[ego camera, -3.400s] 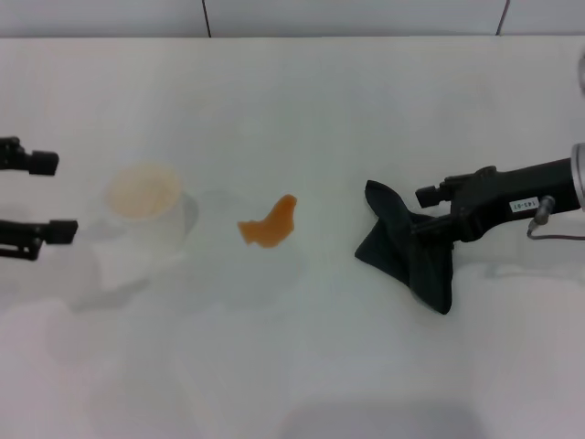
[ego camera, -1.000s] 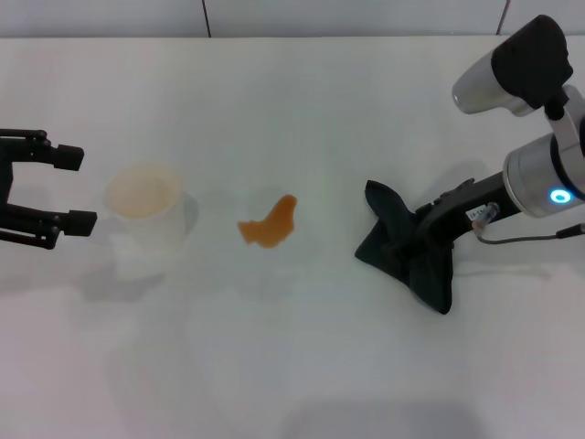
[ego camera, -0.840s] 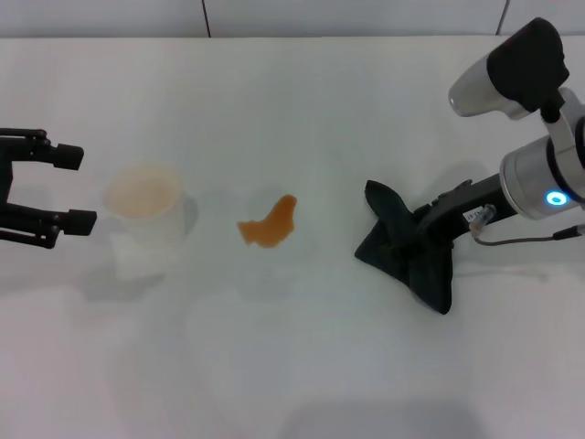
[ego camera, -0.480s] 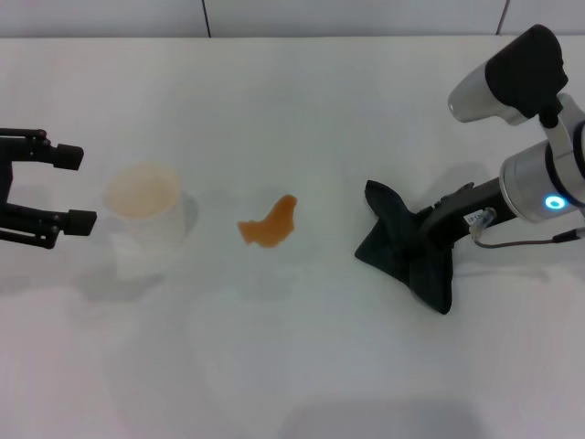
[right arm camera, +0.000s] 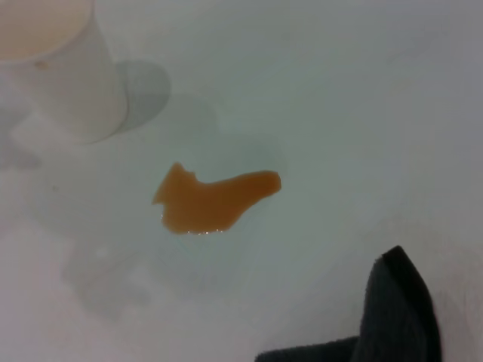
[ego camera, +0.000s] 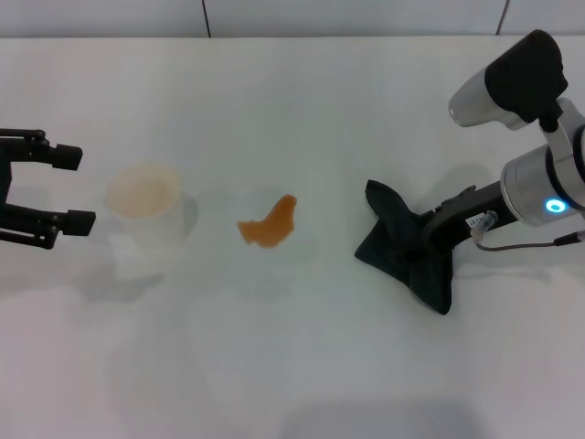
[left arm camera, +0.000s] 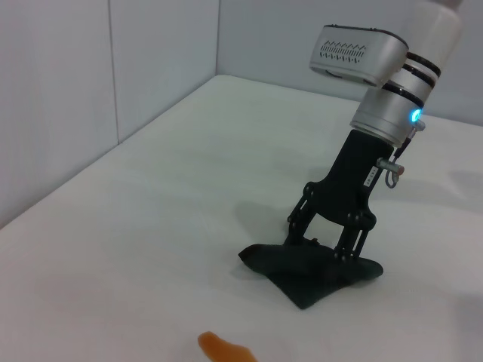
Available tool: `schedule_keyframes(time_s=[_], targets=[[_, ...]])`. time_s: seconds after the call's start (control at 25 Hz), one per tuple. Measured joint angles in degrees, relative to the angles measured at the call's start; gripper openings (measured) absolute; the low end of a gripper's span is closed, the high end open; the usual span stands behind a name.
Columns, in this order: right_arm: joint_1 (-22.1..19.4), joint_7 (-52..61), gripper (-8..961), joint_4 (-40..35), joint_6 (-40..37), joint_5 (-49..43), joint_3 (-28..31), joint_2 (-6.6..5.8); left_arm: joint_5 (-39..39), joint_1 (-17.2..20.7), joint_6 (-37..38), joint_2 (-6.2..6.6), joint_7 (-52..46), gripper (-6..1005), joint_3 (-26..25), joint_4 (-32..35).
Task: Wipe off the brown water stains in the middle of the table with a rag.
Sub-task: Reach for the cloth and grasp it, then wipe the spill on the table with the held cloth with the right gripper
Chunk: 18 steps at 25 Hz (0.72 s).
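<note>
Tilted up now, that right arm — a few seconds back it hung higher, at a flatter slant, and now the right gripper [ego camera: 422,240] stands steeply over the rag [ego camera: 407,251], tips pressed into the cloth. Its jaws are still wide open at the cloth, with nothing pinched yet. The left gripper [ego camera: 66,187] has crept in a little from the left edge and waits beside the cup [ego camera: 144,212], jaws wide, holding nothing.

So the grab isn't made yet, and the wiping hasn't begun: the stain [ego camera: 269,224] sits untouched mid-table, well apart from the rag, between it and the cup.

Look at that stain — an orange-brown puddle, translucent, glossy, with a pointed lobe. The rag is dark, soft, crumpled into peaks and corners, lying limp on the smooth white top. It should drag easily across a surface that slick, I'd say.
</note>
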Motion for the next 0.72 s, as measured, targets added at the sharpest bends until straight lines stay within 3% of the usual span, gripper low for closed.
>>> schedule_keyframes(time_s=[0.56,0.72], targets=[[0.00,0.07,736,-0.04,-0.01,-0.07,-0.60,-0.01,-0.06,-0.04,0.00,0.05,0.00,861,0.00,0.00],[0.00,0.10,606,-0.22,-0.01,-0.02,-0.63,-0.01,-0.07,-0.04,0.00,0.05,0.00,861,0.00,0.00]])
